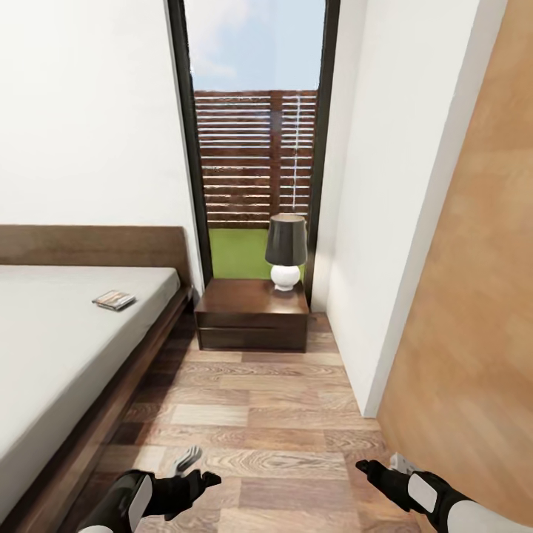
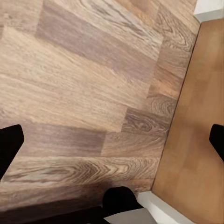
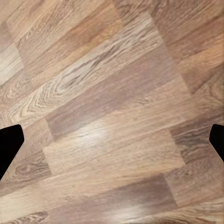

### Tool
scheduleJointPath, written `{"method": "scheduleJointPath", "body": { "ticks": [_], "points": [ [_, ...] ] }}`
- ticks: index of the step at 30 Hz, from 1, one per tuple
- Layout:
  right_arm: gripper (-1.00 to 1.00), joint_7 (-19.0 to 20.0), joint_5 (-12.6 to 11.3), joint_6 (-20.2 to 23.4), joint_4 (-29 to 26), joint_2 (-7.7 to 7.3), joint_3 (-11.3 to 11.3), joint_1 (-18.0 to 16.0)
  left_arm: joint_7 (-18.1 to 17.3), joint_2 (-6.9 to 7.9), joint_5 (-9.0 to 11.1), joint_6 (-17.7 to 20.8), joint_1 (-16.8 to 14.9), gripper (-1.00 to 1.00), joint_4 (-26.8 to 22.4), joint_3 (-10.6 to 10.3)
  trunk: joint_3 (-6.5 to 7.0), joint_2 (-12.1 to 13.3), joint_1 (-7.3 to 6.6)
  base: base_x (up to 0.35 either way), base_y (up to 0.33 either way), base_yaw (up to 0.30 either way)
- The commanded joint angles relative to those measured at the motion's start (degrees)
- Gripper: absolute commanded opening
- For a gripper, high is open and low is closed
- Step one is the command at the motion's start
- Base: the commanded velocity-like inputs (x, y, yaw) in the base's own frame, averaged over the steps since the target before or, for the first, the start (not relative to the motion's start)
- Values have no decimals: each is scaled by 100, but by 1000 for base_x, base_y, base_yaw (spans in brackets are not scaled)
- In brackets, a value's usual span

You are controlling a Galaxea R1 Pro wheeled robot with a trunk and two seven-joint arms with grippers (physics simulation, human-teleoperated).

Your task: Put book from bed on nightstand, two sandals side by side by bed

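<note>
Left gripper (image 1: 203,474) hangs low, well apart from the book (image 1: 114,300) on the bed (image 1: 52,348).

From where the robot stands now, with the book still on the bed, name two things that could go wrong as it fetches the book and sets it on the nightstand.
1. The book lies near the mattress edge of the bed; reaching over the raised wooden frame may strain an arm or bump the frame.
2. A lamp stands at the back right of the nightstand; a careless placement could knock it over.
</note>
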Motion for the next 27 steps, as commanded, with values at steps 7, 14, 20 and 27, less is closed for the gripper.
{"method": "scheduleJointPath", "body": {
  "ticks": [7,14,20,27],
  "points": [
    [100,11,4,25,-6,-2,-30,-2,-43,-7,-61,31,-4,100,-11,43,-6,-3,1,201,0,0],
    [100,8,4,24,-6,6,-30,-2,-43,-7,-61,31,-4,100,-10,43,-6,-3,1,197,0,2],
    [100,8,4,17,-6,7,-30,-2,-43,-7,-61,31,-4,100,-10,42,-6,-3,1,191,0,55],
    [100,7,4,15,-6,7,-30,-2,-43,-7,-61,31,-4,100,-11,42,-6,-3,1,178,0,102]
  ]
}}
